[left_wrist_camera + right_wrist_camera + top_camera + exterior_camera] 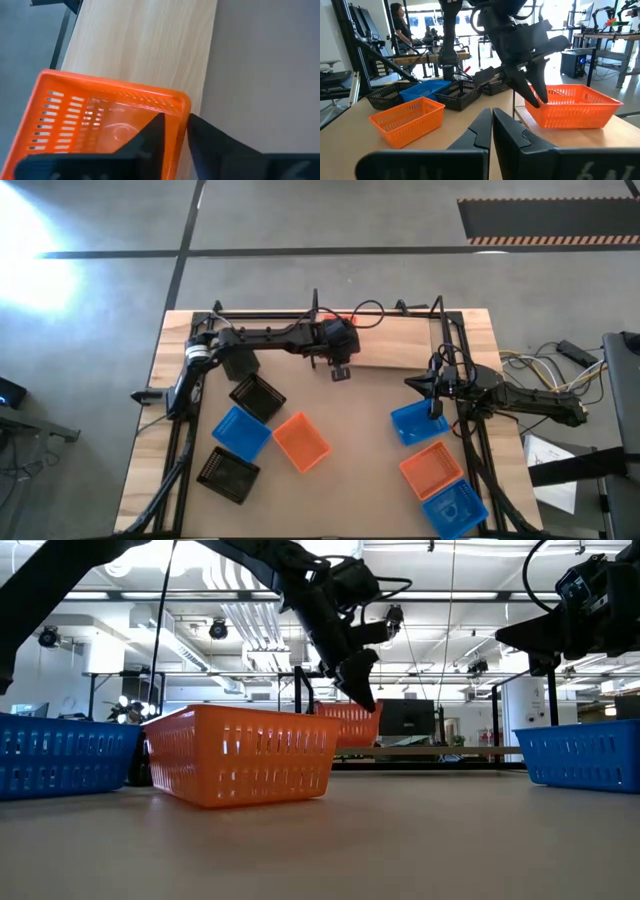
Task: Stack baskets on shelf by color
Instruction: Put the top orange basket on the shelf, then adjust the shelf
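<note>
While the left gripper [172,131] pinches one wall of the orange perforated plastic basket [107,117] over the light wooden shelf board [145,45], the thin rim looks light yet slippery, so a hold near a corner seems firmest. The right gripper [492,125] waits above the table, fingers pressed together, empty.

no text, label, brand or number can be read on anything in these views, and the striped strip on the floor carries no words.
</note>
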Available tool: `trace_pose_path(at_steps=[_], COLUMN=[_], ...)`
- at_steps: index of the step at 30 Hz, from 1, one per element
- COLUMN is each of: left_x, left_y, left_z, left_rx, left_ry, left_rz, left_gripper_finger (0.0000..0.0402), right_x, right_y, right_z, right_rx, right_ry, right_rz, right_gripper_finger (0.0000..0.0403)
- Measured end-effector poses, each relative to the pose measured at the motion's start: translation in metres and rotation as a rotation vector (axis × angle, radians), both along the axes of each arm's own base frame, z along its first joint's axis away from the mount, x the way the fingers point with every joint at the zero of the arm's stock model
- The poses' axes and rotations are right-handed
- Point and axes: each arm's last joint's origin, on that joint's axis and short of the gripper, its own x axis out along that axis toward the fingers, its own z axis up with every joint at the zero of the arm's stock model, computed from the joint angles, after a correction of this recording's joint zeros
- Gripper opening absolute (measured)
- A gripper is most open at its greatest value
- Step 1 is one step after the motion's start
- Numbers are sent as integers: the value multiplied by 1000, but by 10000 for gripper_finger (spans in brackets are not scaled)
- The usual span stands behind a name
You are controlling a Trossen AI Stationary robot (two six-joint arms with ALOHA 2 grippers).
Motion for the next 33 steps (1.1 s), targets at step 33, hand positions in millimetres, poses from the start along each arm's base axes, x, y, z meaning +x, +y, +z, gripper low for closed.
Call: trace_pose_path(at_steps=[33], left_x=[-157], left_y=[-30], left_z=[40], left_rx=[-92], left_ry=[-171], left_rz=[222], left_gripper_finger=[179], right_x=[0], right_y=[0], right_z=[0], right_rx=[0], right_ry=[0], right_rz=[-1], right_gripper_finger=[9])
